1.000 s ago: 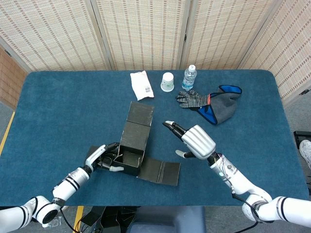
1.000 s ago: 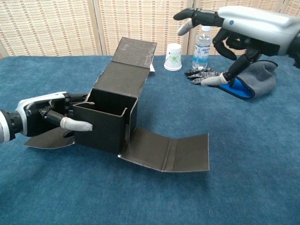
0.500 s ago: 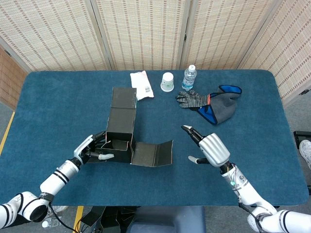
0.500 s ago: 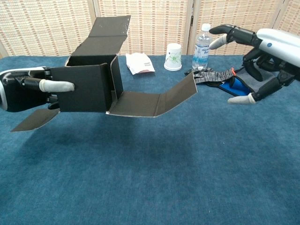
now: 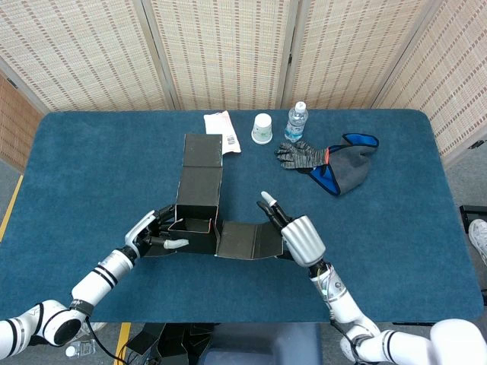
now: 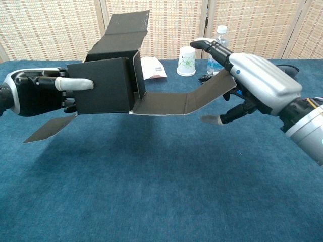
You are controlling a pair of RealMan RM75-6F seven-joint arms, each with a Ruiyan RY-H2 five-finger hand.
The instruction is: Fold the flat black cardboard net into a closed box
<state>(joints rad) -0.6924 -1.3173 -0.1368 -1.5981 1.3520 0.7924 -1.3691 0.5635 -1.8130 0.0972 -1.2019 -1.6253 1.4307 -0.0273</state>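
Box lifted clear of table; right hand now at the long flap.

Left hand [image 6: 35, 93] grips the left wall of the half-formed black box [image 6: 108, 91], thumb laid across its front face, holding it above the blue table [image 6: 151, 201]. Right hand [image 6: 255, 83], fingers spread and holding nothing, was well apart half a second ago; it has come in, and its fingers now sit behind the raised end of the long side flap [image 6: 184, 101]. Contact looks likely but not certain. Rear lid panel [image 6: 126, 30] stands up, a small flap [image 6: 48, 130] hangs lower left. Judgement: flap fold-in about to start; box far from closed.
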